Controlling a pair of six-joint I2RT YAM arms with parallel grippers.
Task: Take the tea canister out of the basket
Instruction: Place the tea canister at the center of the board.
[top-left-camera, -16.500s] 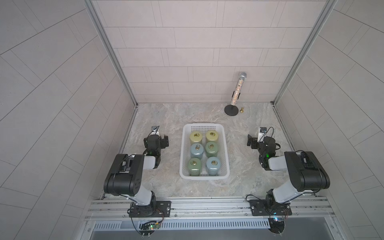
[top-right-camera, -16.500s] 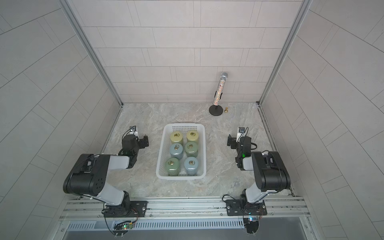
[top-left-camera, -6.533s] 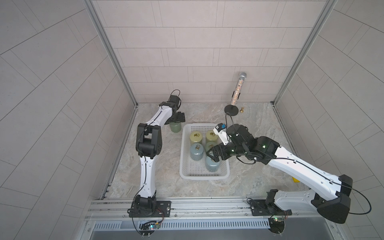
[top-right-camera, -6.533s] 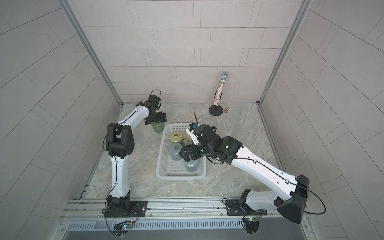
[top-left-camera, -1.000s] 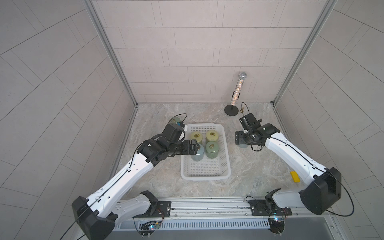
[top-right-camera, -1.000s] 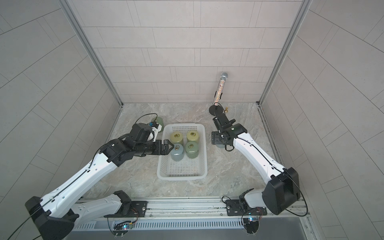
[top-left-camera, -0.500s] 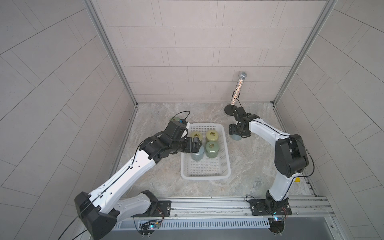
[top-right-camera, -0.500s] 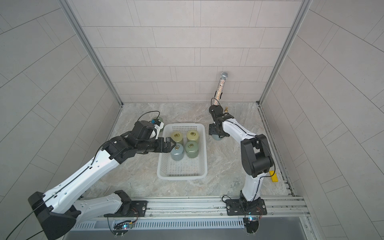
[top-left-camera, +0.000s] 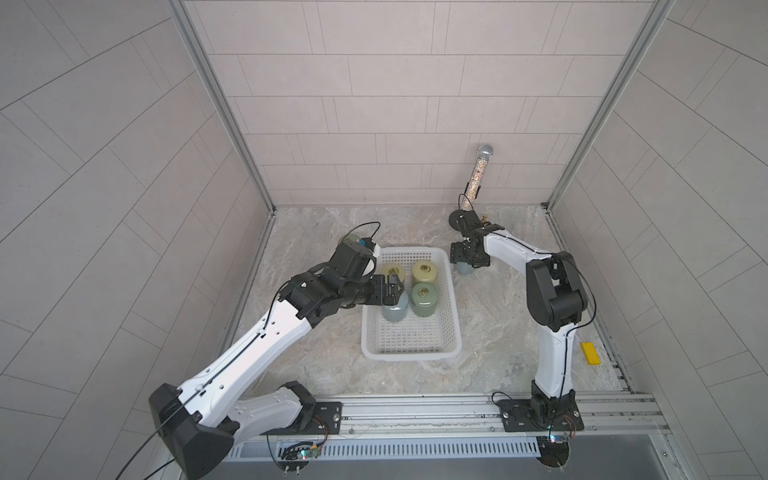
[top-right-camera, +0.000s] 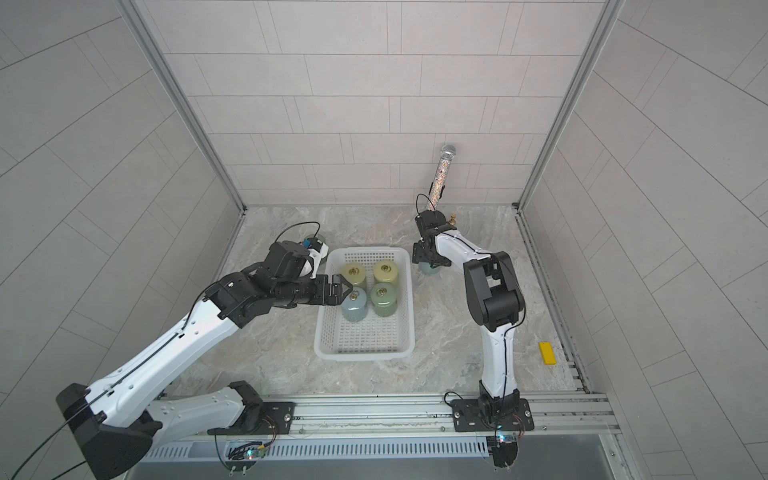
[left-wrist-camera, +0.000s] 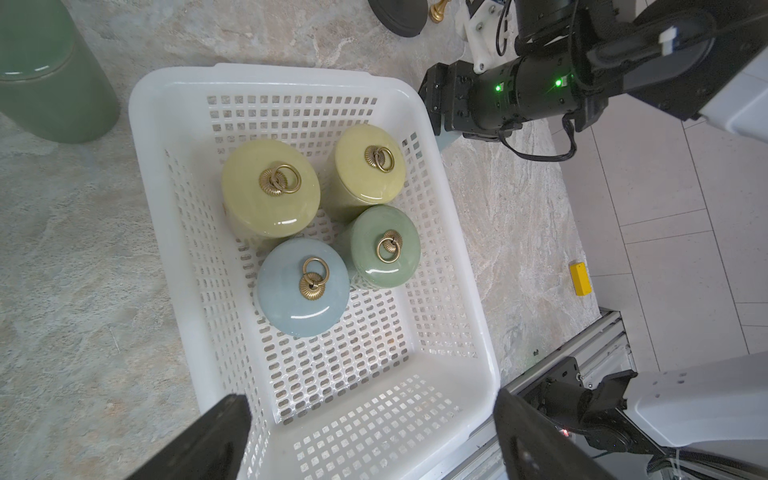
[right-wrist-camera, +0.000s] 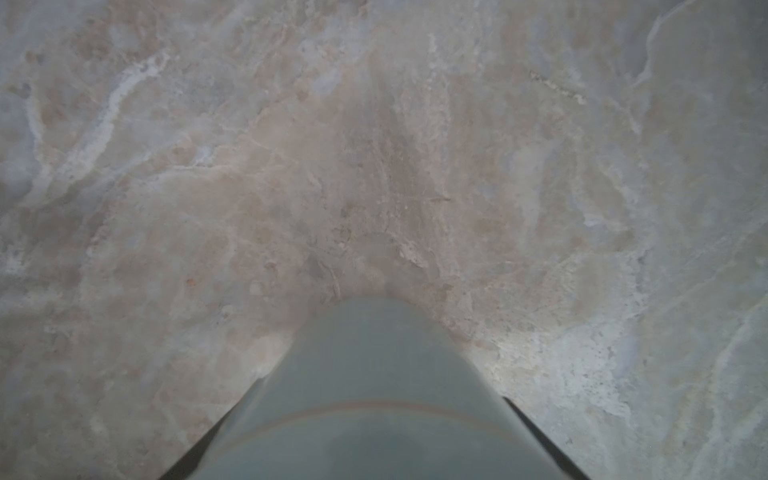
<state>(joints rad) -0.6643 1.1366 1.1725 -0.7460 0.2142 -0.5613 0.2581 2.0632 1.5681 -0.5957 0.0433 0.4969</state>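
My left gripper (top-right-camera: 347, 292) hangs wide open and empty over the blue canister (left-wrist-camera: 303, 286) in the basket (top-left-camera: 411, 355). Farther back, my right gripper (top-left-camera: 467, 266) is closed around a grey-blue canister (right-wrist-camera: 374, 395) standing on the bench (top-left-camera: 498, 332) just outside the basket's far right corner.

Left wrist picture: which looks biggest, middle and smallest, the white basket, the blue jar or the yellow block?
1. white basket
2. blue jar
3. yellow block
It lies farther from the camera, so it may look extra small.
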